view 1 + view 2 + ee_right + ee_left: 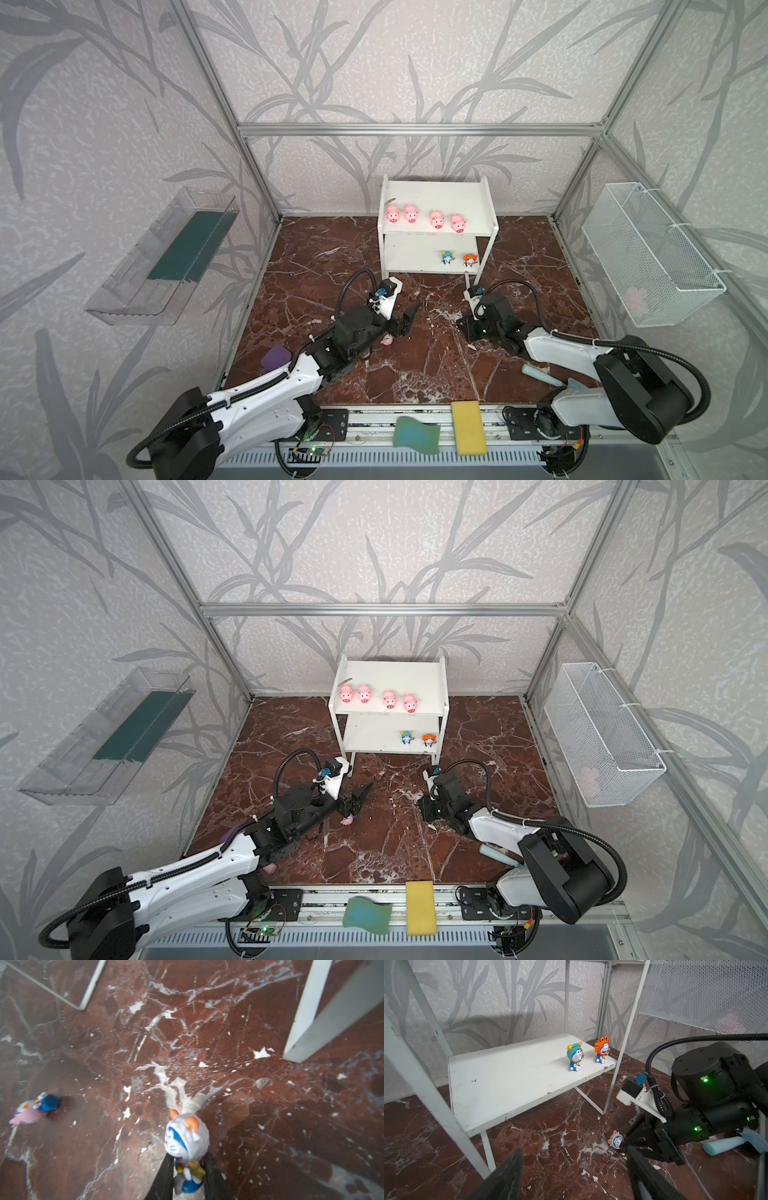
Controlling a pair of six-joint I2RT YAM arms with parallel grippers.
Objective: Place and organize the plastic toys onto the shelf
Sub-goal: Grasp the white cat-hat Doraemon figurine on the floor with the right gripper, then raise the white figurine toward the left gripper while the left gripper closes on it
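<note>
The white shelf (pixel 436 195) stands at the back with several pink pigs (pixel 392 215) in a row on its top board. A teal figurine (pixel 574 1057) and an orange figurine (pixel 601 1049) stand on the lower board (pixel 508 1080). My right gripper (pixel 188 1159) is shut on a white-blue figurine (pixel 187 1136) down at the marble floor, in front of the shelf's right leg. A pink figurine (pixel 386 340) lies on the floor under my left gripper (pixel 409 320). That gripper is open and empty, with its fingers (pixel 512 1167) wide apart.
A clear tray (pixel 166 253) hangs on the left wall and a wire basket (pixel 648 253) on the right wall. A purple object (pixel 275 357) lies by the left arm, and a pale teal handle (pixel 540 372) under the right arm. Green (pixel 415 434) and yellow (pixel 468 428) sponges rest on the front rail.
</note>
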